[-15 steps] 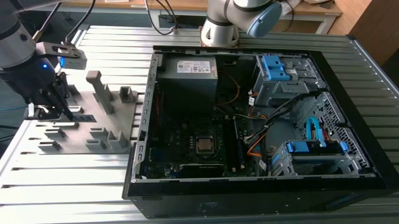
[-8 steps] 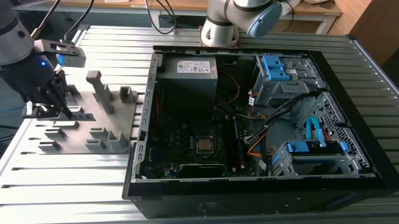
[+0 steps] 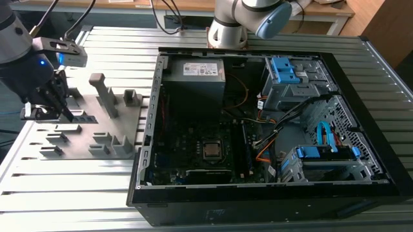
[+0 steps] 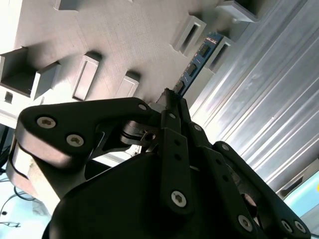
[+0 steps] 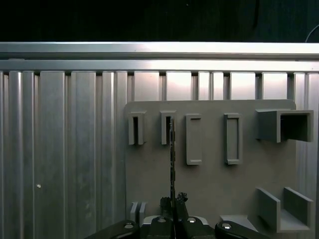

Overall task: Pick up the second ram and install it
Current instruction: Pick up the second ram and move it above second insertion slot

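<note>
Second ram (image 4: 196, 64): thin, flat blue-green board w/ dark chips. Long axis runs straight out from the gripper (image 4: 170, 101) tips, far end at a slotted block on the matte grey fixture plate (image 4: 124, 35). Jaws clamped tight on its near end. Plate lies on the ribbed aluminium table (image 5: 75, 149), at the exterior view's left of the open PC case (image 3: 271, 195).

Your jointed end effector (image 4: 173, 97) is matt black with silver screw heads. The thin memory stick (image 4: 198, 62) shows blue, dotted with small black chips. Your flat plastic holder plate (image 5: 214, 184) is plain light grey, and the metal table (image 5: 65, 149) is silver with a ribbed stripe pattern. In the exterior view, the open computer case (image 3: 258, 198) is black, its plastic drive-bay clips (image 3: 284, 70) bright blue, its power-supply box (image 3: 193, 79) grey.
</note>
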Robot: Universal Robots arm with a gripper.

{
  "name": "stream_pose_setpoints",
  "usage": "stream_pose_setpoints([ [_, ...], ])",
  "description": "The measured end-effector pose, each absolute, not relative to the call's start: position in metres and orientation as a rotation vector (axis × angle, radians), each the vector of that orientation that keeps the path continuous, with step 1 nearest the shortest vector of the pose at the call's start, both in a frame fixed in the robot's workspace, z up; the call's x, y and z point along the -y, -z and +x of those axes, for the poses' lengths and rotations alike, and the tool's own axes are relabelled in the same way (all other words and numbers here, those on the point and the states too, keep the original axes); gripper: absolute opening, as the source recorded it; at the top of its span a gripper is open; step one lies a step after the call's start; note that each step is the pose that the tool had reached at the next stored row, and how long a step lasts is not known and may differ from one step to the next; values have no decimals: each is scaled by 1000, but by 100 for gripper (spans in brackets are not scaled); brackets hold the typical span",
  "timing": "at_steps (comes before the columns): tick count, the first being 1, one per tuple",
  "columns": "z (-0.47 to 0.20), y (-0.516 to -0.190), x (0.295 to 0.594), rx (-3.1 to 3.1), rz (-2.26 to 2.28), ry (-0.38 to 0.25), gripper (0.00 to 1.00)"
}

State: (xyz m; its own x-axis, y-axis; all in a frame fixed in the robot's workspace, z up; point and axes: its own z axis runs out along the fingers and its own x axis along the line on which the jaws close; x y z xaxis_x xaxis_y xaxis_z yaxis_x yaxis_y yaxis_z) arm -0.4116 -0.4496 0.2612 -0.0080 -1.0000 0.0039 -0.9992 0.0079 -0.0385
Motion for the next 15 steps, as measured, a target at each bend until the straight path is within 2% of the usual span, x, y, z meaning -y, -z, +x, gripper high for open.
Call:
stream_pose_setpoints([
  [15, -412, -275, 450, -2213, -2195, 47, 14],
])
